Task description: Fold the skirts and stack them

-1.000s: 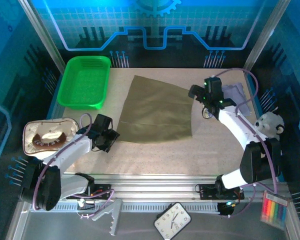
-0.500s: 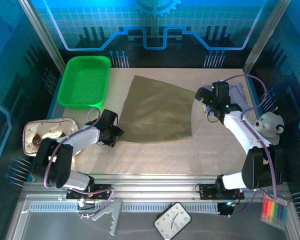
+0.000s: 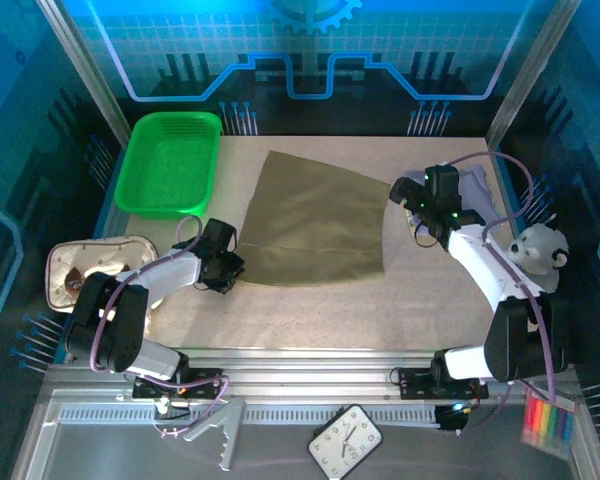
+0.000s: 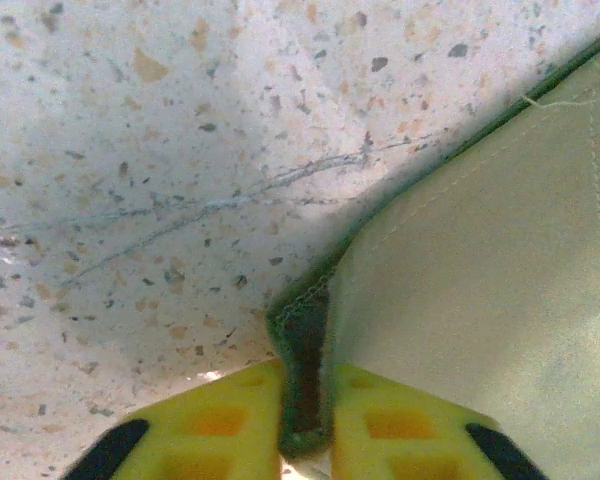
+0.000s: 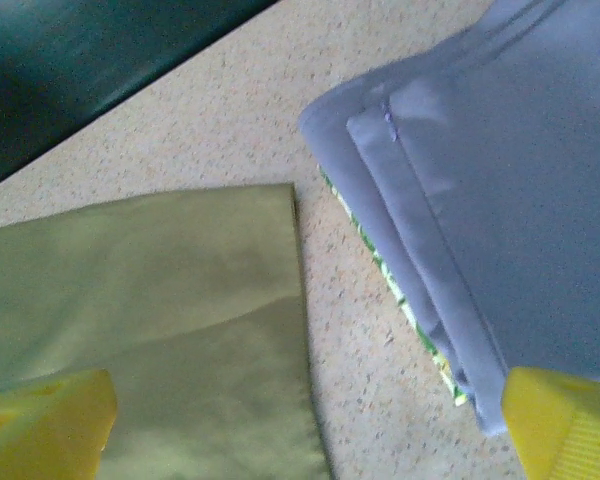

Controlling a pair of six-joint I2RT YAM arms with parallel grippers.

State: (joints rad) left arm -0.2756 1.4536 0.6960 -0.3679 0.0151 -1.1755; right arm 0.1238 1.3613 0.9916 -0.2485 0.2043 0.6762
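Centrally, skirt [image 3: 315, 225]; speckled tbl [image 3: 320, 315]; blue walls [image 3: 400, 50]

Black-jointed white arms [image 3: 488, 268], looping purple cables [image 3: 480, 153], yellow gripper fingers [image 4: 220, 420].

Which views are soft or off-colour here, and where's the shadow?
Top external: sharp, table evenly lit, blue cast around the enclosure walls. Left wrist: speckled table and olive skirt hem crisp, yellow left fingers blurred at the bottom edge, grey shadow along the pinched corner. Right wrist: mildly soft overall, lavender skirt folds readable, yellow right fingers out of focus in the bottom corners.
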